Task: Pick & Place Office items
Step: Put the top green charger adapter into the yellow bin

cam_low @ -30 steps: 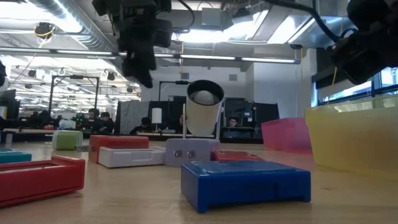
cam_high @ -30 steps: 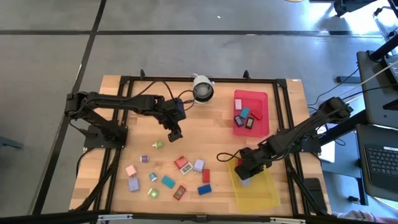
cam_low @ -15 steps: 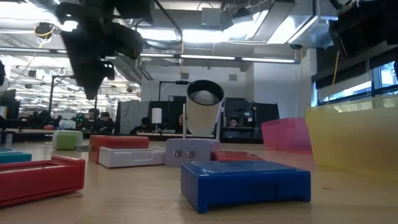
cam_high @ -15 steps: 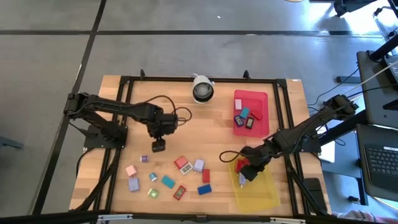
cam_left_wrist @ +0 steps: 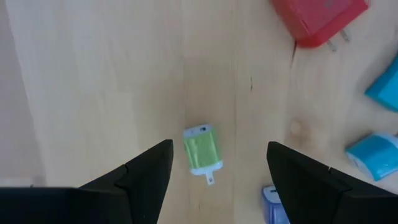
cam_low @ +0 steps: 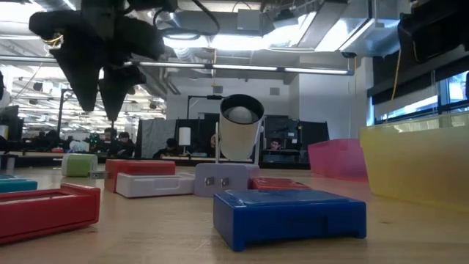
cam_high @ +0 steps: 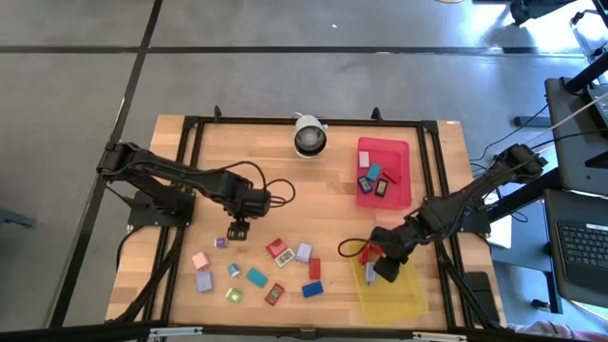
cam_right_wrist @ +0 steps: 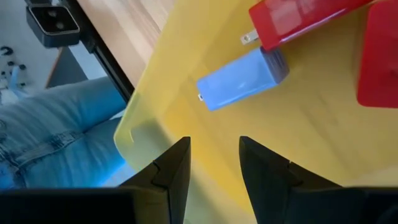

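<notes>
Two trays, red and yellow; one white lamp; two arms.

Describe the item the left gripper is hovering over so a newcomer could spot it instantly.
Start at the white round lamp at the table's far edge, then come toward the loose scatter of blocks. The left gripper, open, hangs above a small green block at the scatter's edge. It is lime green with a white end and a prong.

Table: pale wood, matt, grain seen. Yellow tray: smooth, translucent plastic. Blue block: glossy plastic. Fingers: matt black.
</notes>
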Motion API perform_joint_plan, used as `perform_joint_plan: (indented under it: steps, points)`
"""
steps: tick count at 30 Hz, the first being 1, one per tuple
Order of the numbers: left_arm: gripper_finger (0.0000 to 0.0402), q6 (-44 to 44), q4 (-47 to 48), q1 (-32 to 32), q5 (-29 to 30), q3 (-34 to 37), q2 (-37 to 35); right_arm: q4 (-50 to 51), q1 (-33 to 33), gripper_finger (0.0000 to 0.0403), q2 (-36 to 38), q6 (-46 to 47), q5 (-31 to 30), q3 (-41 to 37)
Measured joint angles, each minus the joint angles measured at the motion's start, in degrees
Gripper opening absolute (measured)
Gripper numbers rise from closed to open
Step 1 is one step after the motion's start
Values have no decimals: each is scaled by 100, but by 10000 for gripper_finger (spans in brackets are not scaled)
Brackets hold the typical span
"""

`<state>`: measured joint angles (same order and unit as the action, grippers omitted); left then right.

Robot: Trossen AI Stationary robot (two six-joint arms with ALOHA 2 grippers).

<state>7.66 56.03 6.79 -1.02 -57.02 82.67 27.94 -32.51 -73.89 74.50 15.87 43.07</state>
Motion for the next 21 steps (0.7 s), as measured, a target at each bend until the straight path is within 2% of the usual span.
perform_joint_plan:
  steps: [8,14,21]
  points:
    - [251,504,-251,68,4,748,0,42,-99,139,0,-24,-169,-2]
    - [243,809,-1062,63,-30,1302,1,38,-99,139,0,-18,-180,-1]
    - [222,1235,-1647,63,287,1661,4,36,-99,139,0,-17,-191,0]
